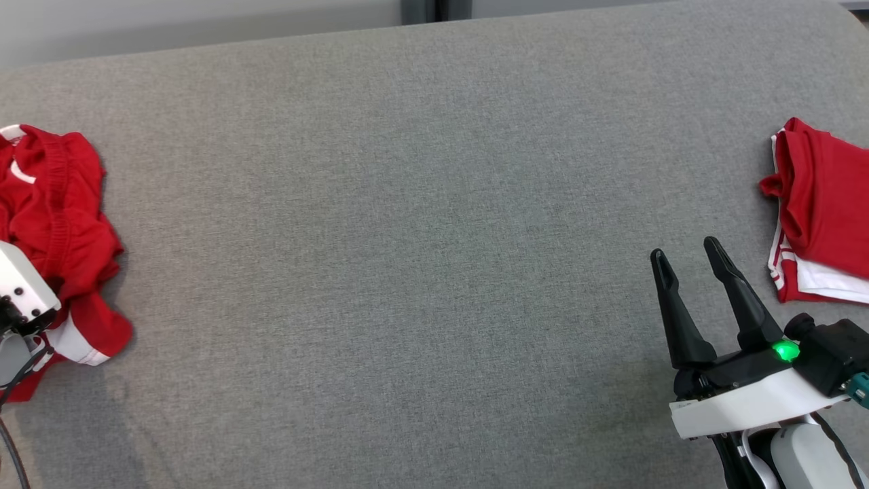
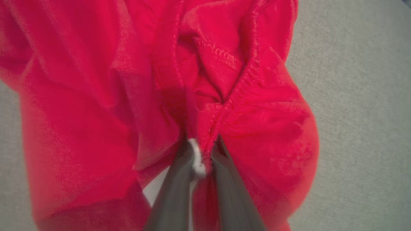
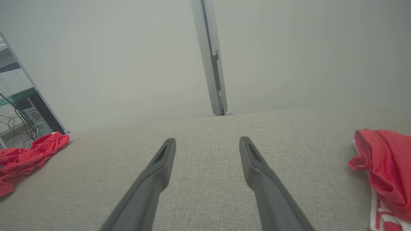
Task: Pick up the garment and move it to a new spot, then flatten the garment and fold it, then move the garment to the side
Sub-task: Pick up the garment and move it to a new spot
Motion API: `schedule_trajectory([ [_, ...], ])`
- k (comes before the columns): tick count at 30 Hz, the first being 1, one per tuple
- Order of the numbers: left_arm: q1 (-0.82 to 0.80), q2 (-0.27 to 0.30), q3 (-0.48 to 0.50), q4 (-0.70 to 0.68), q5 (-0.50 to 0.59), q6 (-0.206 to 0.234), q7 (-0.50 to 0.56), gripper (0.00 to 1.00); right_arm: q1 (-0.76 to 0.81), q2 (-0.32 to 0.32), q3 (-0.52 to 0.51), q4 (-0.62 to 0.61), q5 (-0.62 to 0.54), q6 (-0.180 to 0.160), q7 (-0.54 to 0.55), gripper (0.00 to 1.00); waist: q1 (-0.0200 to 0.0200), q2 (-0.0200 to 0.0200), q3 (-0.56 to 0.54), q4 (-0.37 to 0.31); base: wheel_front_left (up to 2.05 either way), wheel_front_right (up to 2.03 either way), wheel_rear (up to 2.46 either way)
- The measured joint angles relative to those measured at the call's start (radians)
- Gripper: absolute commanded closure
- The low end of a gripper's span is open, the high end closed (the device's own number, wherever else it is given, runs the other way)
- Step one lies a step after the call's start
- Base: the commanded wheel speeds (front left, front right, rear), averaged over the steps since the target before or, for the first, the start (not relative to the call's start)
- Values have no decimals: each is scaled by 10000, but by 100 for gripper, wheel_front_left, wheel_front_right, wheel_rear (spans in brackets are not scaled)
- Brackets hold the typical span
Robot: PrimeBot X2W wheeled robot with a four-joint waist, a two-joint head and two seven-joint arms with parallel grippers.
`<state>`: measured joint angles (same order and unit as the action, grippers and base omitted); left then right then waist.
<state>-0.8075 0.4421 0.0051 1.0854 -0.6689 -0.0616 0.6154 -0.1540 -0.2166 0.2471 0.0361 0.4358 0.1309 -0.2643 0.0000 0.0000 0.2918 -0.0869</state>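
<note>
Two red garments lie on your grey worktop (image 1: 421, 272), one at each side edge.

Arm pose:
- Your left arm reaches to the left edge. In the head view its white wrist housing (image 1: 20, 285) sits over the crumpled red garment (image 1: 61, 204) and hides the fingers.
- In the left wrist view, the left tool (image 2: 200, 146) has its two dark fingers (image 2: 173, 192) drawn nearly together. They pinch a raised fold of that garment, with a small white tuft (image 2: 196, 158) of cloth caught between them.
- Your right arm rests near the front right corner. The right tool (image 1: 684, 248) points toward the far edge, spread wide and holding nothing, well above the cloth surface. A green light (image 1: 786, 351) glows on its wrist.

Markings:
- A white curved mark (image 1: 22, 173) shows near the far end of the crumpled garment. It is too small to tell whether it is lettering.

Materials and shapes:
- The worktop has a grey woven cover, matte, with a rounded far edge.
- The crumpled garment is soft red knit, bunched in loose folds. It has a gathered ribbed waistband (image 1: 58, 197), a white band (image 1: 75, 343) at its near end, and a stitched, overlocked seam (image 2: 237, 93) running toward the pinch.
- The folded red garment (image 1: 825, 197) lies at the right edge in flat stacked layers. It has white striped trim (image 1: 787, 265) along its inner side and lies apart from the right tool.
- A pale metal post (image 3: 210, 64) stands behind the far edge, against a plain wall.
</note>
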Motion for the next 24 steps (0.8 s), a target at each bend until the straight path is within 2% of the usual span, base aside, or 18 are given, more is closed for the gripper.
schedule_trajectory([
  [11, -166, -77, -934, -976, 502, -447, -128, 100, 50, 84, 27, 111, -4, 0, 0, 0, 0, 0, -655, 222, 0, 0, 0],
  [20, -101, -355, -2322, -2913, 683, -652, 238, 100, 423, 244, 102, 305, 38, 0, 0, 0, 0, 0, -1711, 186, 0, 0, 0],
  [24, 311, -447, -3338, -4201, 512, -665, 539, 100, 470, 242, 75, 326, 40, 0, -2, 0, 0, 0, -2048, -2, 0, 0, 0],
])
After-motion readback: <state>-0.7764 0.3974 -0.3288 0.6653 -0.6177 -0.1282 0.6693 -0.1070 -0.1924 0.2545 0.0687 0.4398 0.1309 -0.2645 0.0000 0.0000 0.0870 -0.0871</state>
